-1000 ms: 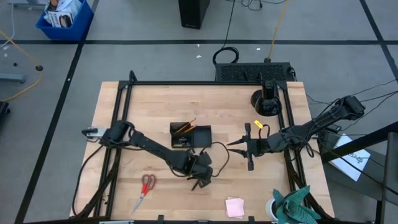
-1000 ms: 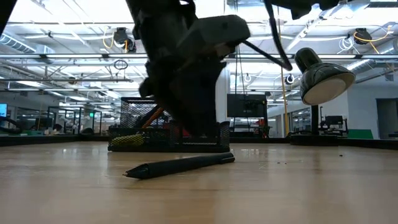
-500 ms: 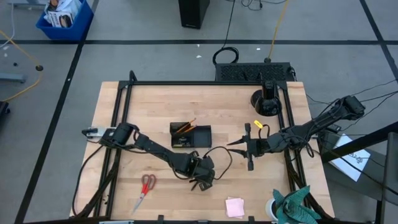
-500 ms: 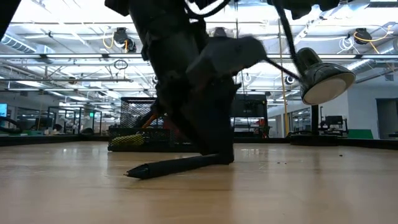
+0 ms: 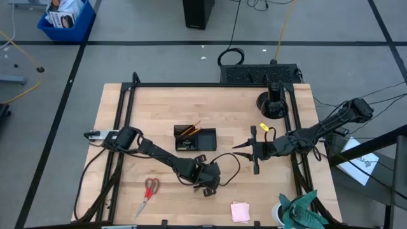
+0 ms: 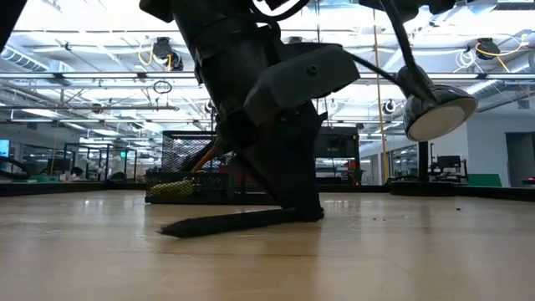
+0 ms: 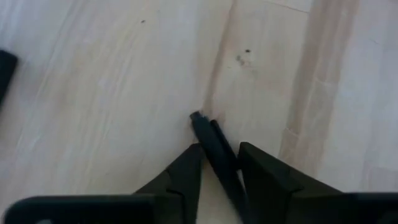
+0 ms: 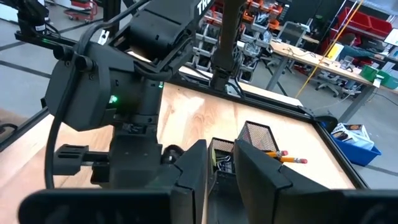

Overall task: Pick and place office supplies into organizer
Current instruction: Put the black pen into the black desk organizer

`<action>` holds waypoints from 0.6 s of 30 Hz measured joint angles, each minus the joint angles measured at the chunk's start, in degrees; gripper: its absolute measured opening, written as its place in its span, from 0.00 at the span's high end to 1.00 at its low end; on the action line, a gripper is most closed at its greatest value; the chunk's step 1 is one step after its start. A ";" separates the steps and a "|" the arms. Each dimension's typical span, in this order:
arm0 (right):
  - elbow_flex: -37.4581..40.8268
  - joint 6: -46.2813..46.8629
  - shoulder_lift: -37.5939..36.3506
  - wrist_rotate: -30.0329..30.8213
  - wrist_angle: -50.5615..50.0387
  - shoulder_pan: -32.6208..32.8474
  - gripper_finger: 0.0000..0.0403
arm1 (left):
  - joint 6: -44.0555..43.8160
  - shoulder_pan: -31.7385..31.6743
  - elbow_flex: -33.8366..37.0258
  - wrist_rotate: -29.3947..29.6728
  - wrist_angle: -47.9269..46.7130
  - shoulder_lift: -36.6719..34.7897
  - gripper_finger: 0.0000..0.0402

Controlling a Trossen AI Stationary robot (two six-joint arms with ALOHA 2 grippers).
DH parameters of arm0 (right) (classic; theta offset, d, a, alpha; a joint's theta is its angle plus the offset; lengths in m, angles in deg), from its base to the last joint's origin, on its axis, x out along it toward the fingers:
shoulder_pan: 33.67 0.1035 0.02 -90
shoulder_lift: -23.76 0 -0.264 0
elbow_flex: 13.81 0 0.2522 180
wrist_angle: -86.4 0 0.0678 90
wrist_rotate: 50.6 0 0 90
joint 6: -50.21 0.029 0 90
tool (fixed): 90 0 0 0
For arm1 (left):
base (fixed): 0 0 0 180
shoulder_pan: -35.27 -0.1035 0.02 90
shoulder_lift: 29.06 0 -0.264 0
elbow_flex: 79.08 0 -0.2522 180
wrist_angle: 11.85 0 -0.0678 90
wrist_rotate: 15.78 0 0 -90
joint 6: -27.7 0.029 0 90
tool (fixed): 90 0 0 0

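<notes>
A black pen lies on the wooden table near its middle front. My left gripper has come down on it from above, and its fingers stand on either side of the pen near one end. In the high view that gripper covers most of the pen. The organizer, a black mesh tray with orange pencils in it, stands farther back. My right gripper hangs above the table right of the organizer, with a narrow gap between its fingers and nothing in it. My left gripper is closing on the black pen between its two fingers near one end; a short stub sticks out past the fingertips. The fingers slant down steeply from above and lie alongside the pen. The whole pen lies on the table.
Red-handled scissors lie at the front left, and a pink sticky-note pad lies at the front edge. A teal-leaved plant in a white pot sits at the front right corner. A round black stand base is at the back right.
My left gripper has sunk from just above the pen down onto its end, and its wrist has rolled. The pen has shifted a little along the table and still lies flat.
</notes>
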 joint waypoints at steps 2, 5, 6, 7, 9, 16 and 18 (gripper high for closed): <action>0.00 0.00 0.00 0.00 -0.01 0.00 0.82 | 1.19 0.34 0.02 0.02 0.08 0.02 0.78; 0.00 0.00 0.00 0.00 -0.02 0.00 0.82 | 1.85 0.54 0.02 0.04 0.22 0.02 0.89; 0.00 0.00 0.00 0.00 -0.02 0.00 0.82 | 1.89 0.57 0.04 0.06 0.22 -0.06 0.93; 0.00 0.00 0.00 0.00 -0.02 0.00 0.82 | 2.03 0.57 0.08 0.07 0.27 -0.37 0.95; 0.00 0.00 0.00 0.00 -0.04 -0.01 0.82 | 2.60 0.59 0.11 0.31 0.60 -0.99 0.97; 0.00 0.00 0.00 0.00 -0.03 0.00 0.82 | 9.22 1.76 0.65 6.41 -0.56 -5.07 0.91; 0.00 0.00 0.00 0.00 -0.10 0.00 0.82 | 10.45 2.30 0.55 9.86 -1.14 -7.54 0.92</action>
